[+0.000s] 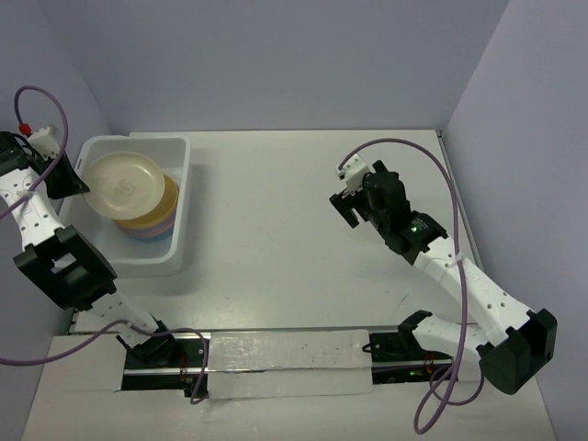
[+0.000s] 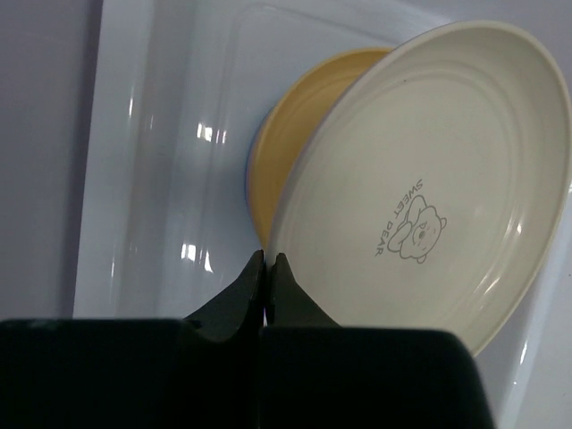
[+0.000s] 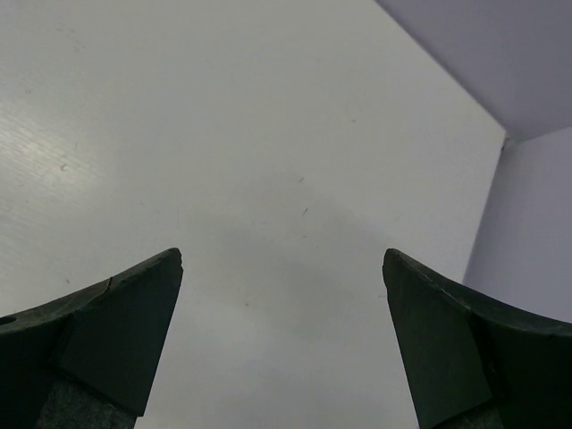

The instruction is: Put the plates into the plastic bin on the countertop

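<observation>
The plastic bin (image 1: 179, 197) stands at the far left of the countertop (image 1: 294, 239). It holds a stack of plates (image 1: 158, 220), orange-yellow on top with pink and blue rims below. My left gripper (image 1: 81, 182) is shut on the rim of a cream plate (image 1: 126, 184) and holds it tilted over the stack inside the bin. In the left wrist view the cream plate (image 2: 420, 179) shows a bear print, with the orange plate (image 2: 299, 143) behind it and my gripper (image 2: 269, 257) pinching its edge. My right gripper (image 1: 349, 207) is open and empty above bare countertop (image 3: 268, 161).
Walls enclose the countertop at the back and both sides. The bin's left wall sits close to the left wall. A white strip (image 1: 285, 363) lies along the near edge between the arm bases.
</observation>
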